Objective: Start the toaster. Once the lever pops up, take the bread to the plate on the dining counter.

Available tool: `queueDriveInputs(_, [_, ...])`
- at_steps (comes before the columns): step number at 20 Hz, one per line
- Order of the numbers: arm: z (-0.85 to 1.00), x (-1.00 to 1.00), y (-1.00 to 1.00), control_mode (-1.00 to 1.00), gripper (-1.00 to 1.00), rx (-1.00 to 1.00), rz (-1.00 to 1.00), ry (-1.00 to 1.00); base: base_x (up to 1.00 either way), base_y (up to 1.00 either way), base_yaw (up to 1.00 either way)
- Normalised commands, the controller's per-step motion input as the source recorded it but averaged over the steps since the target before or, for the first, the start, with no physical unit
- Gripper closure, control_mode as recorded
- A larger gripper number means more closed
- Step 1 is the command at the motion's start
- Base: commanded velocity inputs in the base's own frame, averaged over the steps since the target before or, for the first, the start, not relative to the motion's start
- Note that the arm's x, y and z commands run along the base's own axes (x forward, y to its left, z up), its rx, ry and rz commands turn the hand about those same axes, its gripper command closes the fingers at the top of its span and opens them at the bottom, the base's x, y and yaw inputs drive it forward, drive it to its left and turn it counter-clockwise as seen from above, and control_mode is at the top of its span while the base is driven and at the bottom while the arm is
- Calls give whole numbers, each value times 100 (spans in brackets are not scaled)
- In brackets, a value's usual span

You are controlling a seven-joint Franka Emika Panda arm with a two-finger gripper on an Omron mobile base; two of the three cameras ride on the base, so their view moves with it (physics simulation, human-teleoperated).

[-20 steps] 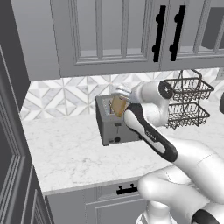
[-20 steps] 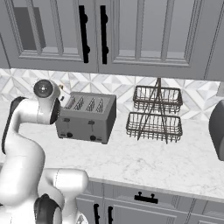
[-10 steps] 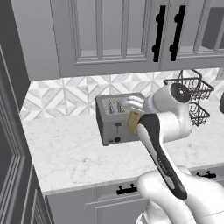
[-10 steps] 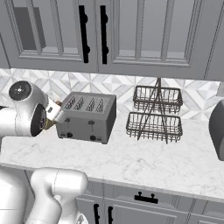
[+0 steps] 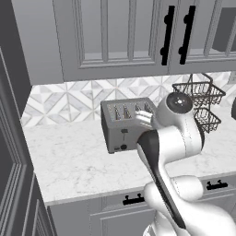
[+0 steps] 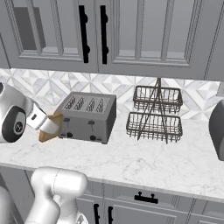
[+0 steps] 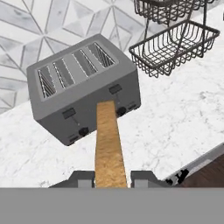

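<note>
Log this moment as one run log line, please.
phase: carrying | fingers: shut on bread | bread: out of toaster, held in front | slots: empty

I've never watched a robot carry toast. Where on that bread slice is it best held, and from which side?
By one edge, pinching the two flat faces, as the gripper does now. The bread is thin and flat, so its faces suit the pads; coming edge-on leaves the rest free to lay flat.

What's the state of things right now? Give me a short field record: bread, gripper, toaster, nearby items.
bread: slice held edge-on, out of the toaster, in front of it
gripper: shut on the bread
toaster: on the counter, all four slots empty
nearby: two-tier wire basket beside the toaster
plate: not sighted
</note>
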Motion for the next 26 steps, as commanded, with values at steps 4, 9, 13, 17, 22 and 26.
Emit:
queueDriveInputs(4, [0,-9,0,100,100,-7,-10,1,-5,0,-4])
queueDriveInputs(9, [0,0,0,100,100,0,0,0,-44,-16,-44])
queueDriveInputs(13, [0,0,0,100,100,0,0,0,-34,-14,-74])
queueDriveInputs(17, [0,0,0,100,100,0,0,0,-6,-6,-80])
queueDriveInputs(22, [0,0,0,100,100,0,0,0,1,-8,-76])
queueDriveInputs(26, [0,0,0,100,100,0,0,0,15,-19,-69])
